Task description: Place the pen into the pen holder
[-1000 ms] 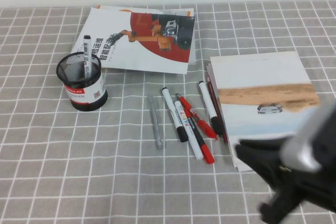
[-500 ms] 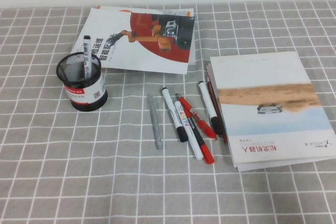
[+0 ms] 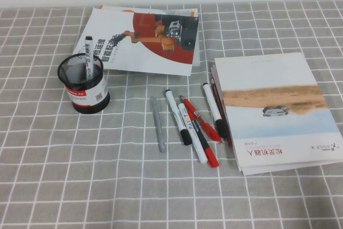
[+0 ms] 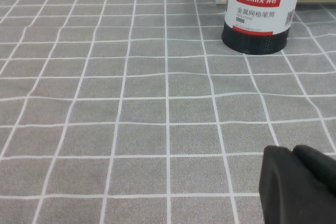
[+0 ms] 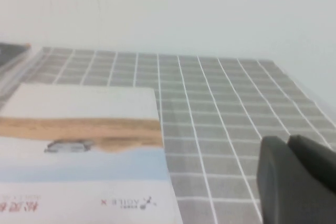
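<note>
The black mesh pen holder (image 3: 84, 84) stands at the left of the table with one white black-capped marker (image 3: 89, 56) upright in it. Three more white markers (image 3: 177, 116) (image 3: 193, 137) (image 3: 214, 109) lie on the cloth in the middle. Neither arm shows in the high view. My left gripper (image 4: 292, 154) is shut and empty, low over bare cloth, well short of the holder (image 4: 259, 17). My right gripper (image 5: 287, 143) is shut and empty, raised above the table, short of the right-hand book's near edge.
A slim grey pen (image 3: 158, 124) and red pens (image 3: 201, 119) lie among the markers. A book stack (image 3: 273, 111) lies right of the pens and also shows in the right wrist view (image 5: 79, 145). A brochure (image 3: 144, 38) lies at the back, behind the holder.
The right arm, which filled the lower right of the high view a second ago, has pulled back out of that view. The pens and holder have not moved.
</note>
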Robot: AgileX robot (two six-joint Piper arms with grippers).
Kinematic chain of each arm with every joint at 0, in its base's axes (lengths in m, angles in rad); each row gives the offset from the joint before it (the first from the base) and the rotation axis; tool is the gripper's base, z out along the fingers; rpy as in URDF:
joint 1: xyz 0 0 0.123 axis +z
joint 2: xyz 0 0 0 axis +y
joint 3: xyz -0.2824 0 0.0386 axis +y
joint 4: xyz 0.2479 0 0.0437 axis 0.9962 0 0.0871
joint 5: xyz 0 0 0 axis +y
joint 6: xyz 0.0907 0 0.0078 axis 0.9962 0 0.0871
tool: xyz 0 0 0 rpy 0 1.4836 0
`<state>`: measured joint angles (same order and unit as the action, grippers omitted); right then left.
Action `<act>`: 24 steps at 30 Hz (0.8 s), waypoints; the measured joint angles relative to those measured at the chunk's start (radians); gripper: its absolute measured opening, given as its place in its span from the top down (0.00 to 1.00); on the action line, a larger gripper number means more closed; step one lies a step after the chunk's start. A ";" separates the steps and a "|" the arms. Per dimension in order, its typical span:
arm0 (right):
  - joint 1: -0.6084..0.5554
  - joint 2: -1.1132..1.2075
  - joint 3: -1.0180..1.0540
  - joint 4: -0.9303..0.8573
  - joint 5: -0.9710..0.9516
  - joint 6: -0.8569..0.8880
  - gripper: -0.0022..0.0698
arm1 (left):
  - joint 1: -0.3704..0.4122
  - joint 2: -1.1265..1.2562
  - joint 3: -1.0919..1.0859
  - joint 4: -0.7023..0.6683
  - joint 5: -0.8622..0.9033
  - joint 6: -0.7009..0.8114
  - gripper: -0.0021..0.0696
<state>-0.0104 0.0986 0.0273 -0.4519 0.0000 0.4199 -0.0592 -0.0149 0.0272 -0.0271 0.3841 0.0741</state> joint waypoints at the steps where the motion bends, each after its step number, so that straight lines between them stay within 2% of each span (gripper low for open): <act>1: 0.000 0.000 0.000 0.000 0.013 0.002 0.99 | 0.000 0.000 0.000 0.000 0.000 0.000 0.98; 5: 0.000 -0.004 0.000 0.033 0.025 -0.013 0.99 | 0.000 0.000 0.000 0.000 0.000 0.000 0.98; 11: 0.022 -0.082 0.000 0.324 0.158 -0.240 0.99 | 0.000 0.000 0.000 0.000 0.000 0.000 0.98; 16: 0.031 -0.106 0.000 0.417 0.337 -0.276 0.99 | 0.000 0.000 0.000 0.000 0.000 0.000 0.98; 24: 0.038 -0.106 0.000 0.501 0.365 -0.354 0.99 | 0.000 0.000 0.000 0.000 0.000 0.000 0.98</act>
<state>0.0274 -0.0071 0.0273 0.0489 0.3649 0.0664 -0.0592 -0.0149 0.0272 -0.0271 0.3841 0.0741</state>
